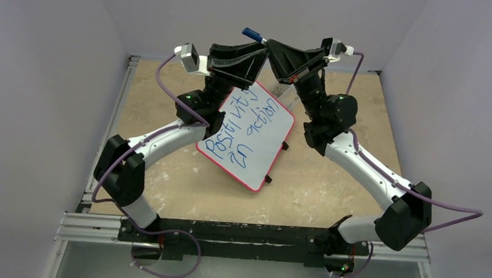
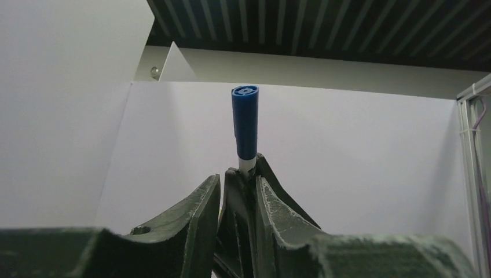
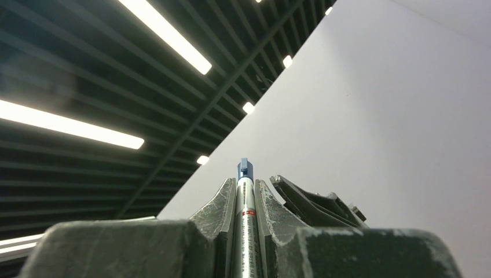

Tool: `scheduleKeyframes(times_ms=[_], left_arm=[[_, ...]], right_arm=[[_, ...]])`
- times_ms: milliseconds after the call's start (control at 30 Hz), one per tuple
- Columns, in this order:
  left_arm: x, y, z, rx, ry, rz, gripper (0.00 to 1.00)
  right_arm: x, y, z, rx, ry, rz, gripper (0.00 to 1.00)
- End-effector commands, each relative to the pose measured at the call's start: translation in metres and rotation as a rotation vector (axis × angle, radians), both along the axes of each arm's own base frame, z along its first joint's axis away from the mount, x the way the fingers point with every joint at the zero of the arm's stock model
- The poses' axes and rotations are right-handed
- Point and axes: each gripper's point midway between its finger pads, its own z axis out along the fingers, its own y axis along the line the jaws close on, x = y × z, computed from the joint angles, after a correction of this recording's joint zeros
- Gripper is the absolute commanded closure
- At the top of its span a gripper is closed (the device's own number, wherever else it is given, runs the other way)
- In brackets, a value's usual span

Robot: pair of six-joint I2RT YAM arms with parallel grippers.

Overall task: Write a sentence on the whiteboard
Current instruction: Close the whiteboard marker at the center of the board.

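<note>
Dark, ridged fingers [image 3: 217, 214] of the right gripper [image 3: 245, 184] fill the bottom of the right wrist view, closed tight on a slim silver-barrelled marker [image 3: 245, 231] that runs out between them towards the ceiling lights. Its blue plastic cap [image 2: 245, 121] stands proud of the fingertips in the left wrist view. The left gripper [image 2: 237, 179] meets the right tip to tip high above the far side of the tan, stone-patterned table [image 1: 331, 183]. Its fingers are parted only narrowly beside the pen's neck, and whether they grip anything cannot be told from these views. The pairing looks like a capping move, one arm steadying the pen while the other works at its end, both lifted well clear of the writing surface so no ink smears. Below them the glossy white, red-framed whiteboard [image 1: 255, 152] lies flat and askew between the arms, its far corner under the left arm's wrist and its two small black clip feet [image 1: 269, 179] on the right-hand edge. Blue handwriting reading roughly "Positivity in action" crosses it in two lines, so the sentence appears written and only putting the pen away seems left
</note>
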Motion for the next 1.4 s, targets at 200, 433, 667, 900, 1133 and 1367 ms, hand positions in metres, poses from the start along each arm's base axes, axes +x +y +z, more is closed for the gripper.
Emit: scheduleKeyframes(times_ms=[200,433,667,900,1133,1367], left_arm=[[-0.003,-0.030,-0.057,0.193,0.071,-0.083,0.46],[-0.016,-0.012,-0.087,0.256,0.077,-0.009,0.28],[-0.017,0.010,-0.127,0.330,0.146,0.043,0.19],[-0.014,0.029,-0.162,0.567,0.276,0.201,0.17],[0.003,0.093,-0.187,0.810,0.540,0.549,0.16],[-0.014,0.164,-0.219,1.084,0.687,0.804,0.14]], right_arm=[[-0.044,-0.009,0.023,0.020,-0.128,0.023,1.00],[-0.037,-0.017,0.017,-0.079,-0.096,-0.112,1.00],[-0.026,-0.035,0.002,-0.185,-0.056,-0.292,1.00],[-0.013,-0.078,-0.047,-0.491,0.051,-0.627,1.00],[-0.008,-0.131,-0.155,-0.831,0.218,-0.871,1.00],[-0.009,-0.157,-0.258,-1.098,0.505,-0.872,1.00]])
